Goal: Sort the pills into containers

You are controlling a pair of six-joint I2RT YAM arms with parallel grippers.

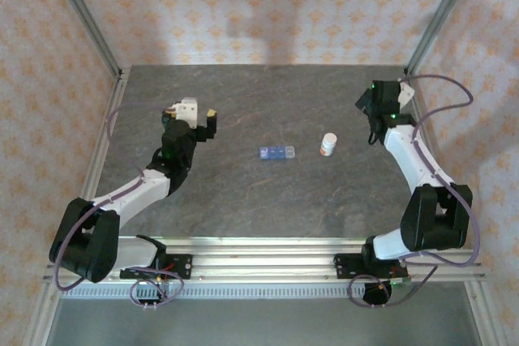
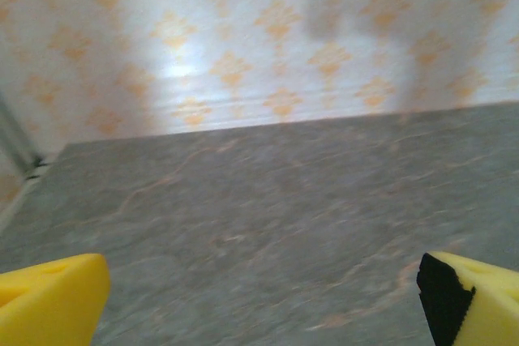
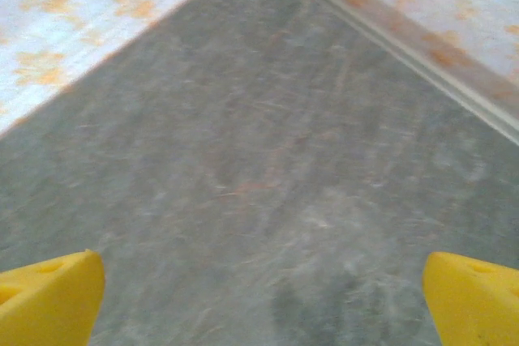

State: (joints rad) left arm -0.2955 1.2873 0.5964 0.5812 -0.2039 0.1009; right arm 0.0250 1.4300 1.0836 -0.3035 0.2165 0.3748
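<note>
Both the left gripper [image 1: 192, 113] and right gripper [image 3: 259, 297] stand released, empty. The pill box [image 1: 276, 152] lies mid-table, the bottle [image 1: 328, 145] near at its three o'clock, the left gripper off at ten, the right at two. Likely best: right takes the bottle upright, low on its body, left steadies the box. Grey veined table [image 1: 243, 204]; pale orange-patterned walls [image 1: 268, 6].

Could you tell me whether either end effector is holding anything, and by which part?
Nothing is held; the left end effector and the right end effector are both open above the table.
</note>
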